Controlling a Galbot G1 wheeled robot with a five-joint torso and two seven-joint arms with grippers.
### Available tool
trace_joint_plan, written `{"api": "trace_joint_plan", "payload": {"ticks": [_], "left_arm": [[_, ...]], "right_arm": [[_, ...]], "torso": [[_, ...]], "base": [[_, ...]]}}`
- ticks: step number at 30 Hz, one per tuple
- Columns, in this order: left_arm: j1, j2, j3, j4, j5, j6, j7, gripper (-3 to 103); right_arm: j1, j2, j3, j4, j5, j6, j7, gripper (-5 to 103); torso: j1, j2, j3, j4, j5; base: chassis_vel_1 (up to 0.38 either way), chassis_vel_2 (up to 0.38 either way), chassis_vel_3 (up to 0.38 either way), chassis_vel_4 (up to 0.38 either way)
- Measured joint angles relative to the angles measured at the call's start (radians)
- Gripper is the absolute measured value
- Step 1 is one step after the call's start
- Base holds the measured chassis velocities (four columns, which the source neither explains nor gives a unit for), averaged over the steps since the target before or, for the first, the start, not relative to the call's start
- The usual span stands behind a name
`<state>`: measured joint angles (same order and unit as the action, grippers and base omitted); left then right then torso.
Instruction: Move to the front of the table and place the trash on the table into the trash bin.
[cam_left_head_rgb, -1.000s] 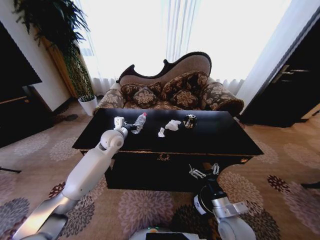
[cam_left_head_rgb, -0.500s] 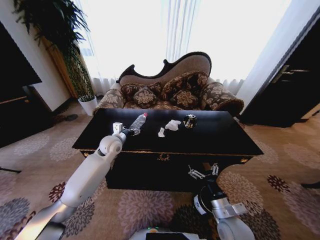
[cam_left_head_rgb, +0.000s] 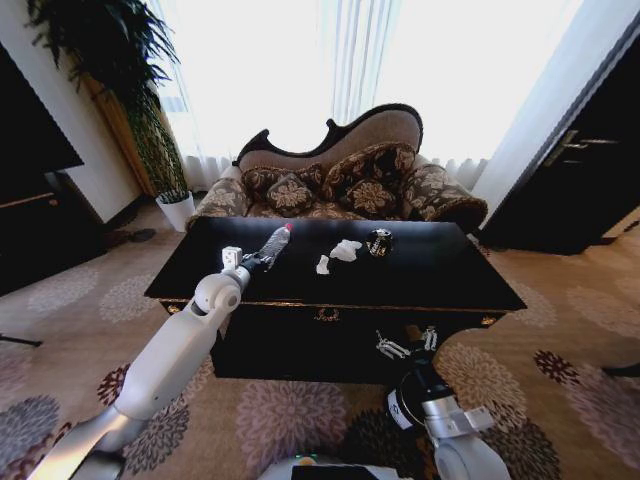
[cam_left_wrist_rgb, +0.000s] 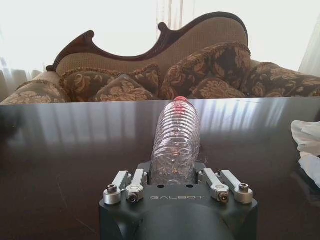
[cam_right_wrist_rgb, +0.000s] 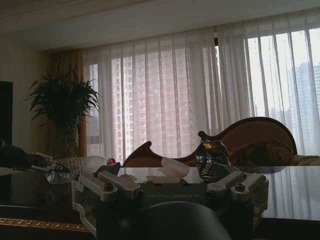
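The black table (cam_left_head_rgb: 420, 285) with gold trim stands before me. On it lie white paper wads (cam_left_head_rgb: 347, 250) (cam_left_wrist_rgb: 307, 145) and a dark shiny lump (cam_left_head_rgb: 379, 241) (cam_right_wrist_rgb: 212, 159). My left gripper (cam_left_head_rgb: 255, 260) (cam_left_wrist_rgb: 176, 172) is over the table's left part, shut on the base of a clear plastic bottle (cam_left_head_rgb: 274, 243) (cam_left_wrist_rgb: 176, 142) with a red cap. The bottle points away from the gripper toward the sofa. My right gripper (cam_left_head_rgb: 406, 343) hangs open below the table's front edge, right of centre. The trash bin is out of view.
A patterned sofa (cam_left_head_rgb: 340, 185) stands right behind the table. A tall plant (cam_left_head_rgb: 120, 80) and a white pot (cam_left_head_rgb: 177, 208) are at the back left, a dark door (cam_left_head_rgb: 580, 170) at the right. Patterned carpet (cam_left_head_rgb: 560, 330) lies open around the table.
My left gripper, open before, has come down a little and closed on the bottle, which lies much as it did. The right arm has barely moved.
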<state>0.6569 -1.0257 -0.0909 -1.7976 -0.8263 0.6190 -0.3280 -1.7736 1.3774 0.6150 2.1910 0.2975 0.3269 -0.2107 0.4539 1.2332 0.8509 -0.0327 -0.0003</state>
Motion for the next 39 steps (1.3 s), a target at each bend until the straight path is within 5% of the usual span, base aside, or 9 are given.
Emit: {"api": "trace_joint_plan", "payload": {"ticks": [5,10,11,16,20,22,27,33,39], "left_arm": [[0.041,0.013,-0.049,-0.051,0.011,-0.021,0.026,38],[0.184,0.038,-0.193,-0.168,0.128,-0.171,0.227,38],[0.184,0.038,-0.193,-0.168,0.128,-0.171,0.227,38],[0.328,0.044,-0.302,-0.226,0.291,-0.379,0.423,38],[0.394,0.031,-0.341,-0.254,0.325,-0.464,0.536,38],[0.426,0.023,-0.349,-0.274,0.346,-0.524,0.629,38],[0.469,0.018,-0.333,-0.290,0.439,-0.634,0.748,38],[0.508,0.028,-0.298,-0.300,0.591,-0.745,0.855,38],[0.506,0.039,-0.277,-0.324,0.668,-0.780,0.907,38]], "right_arm": [[0.002,0.000,-0.003,-0.006,0.019,0.003,0.000,100],[-0.003,0.000,-0.030,-0.001,0.124,0.010,-0.010,100],[-0.003,0.000,-0.030,-0.001,0.124,0.010,-0.010,100],[-0.015,0.004,-0.053,0.036,0.223,-0.006,-0.026,100],[-0.024,0.003,-0.066,0.051,0.282,-0.006,-0.057,100],[-0.029,-0.001,-0.075,0.060,0.327,-0.006,-0.076,100],[-0.027,-0.010,-0.089,0.067,0.352,-0.006,-0.104,100],[-0.026,-0.010,-0.128,0.079,0.382,-0.009,-0.137,100],[-0.027,0.000,-0.167,0.096,0.425,-0.021,-0.156,100]], "torso": [[0.000,0.000,0.000,0.0000,0.0002],[0.000,0.000,0.000,0.0003,0.0000],[0.000,0.000,0.000,0.0003,0.0000],[0.000,0.000,0.000,0.0004,0.0000],[0.000,0.000,0.000,0.0003,0.0000],[0.000,0.000,0.000,0.0002,0.0000],[0.000,0.000,0.000,0.0001,0.0002],[0.000,0.000,0.000,0.0002,0.0001],[0.000,0.000,0.000,0.0002,0.0001]], "base": [[0.000,0.000,0.000,0.000],[0.000,0.000,0.000,0.000],[0.000,0.000,0.000,0.000],[0.000,0.000,0.000,0.000],[0.000,0.000,0.000,0.000],[0.000,0.000,0.000,0.000],[0.000,0.000,0.000,0.000],[0.000,0.000,0.000,0.000],[0.000,0.000,0.000,0.000]]}}
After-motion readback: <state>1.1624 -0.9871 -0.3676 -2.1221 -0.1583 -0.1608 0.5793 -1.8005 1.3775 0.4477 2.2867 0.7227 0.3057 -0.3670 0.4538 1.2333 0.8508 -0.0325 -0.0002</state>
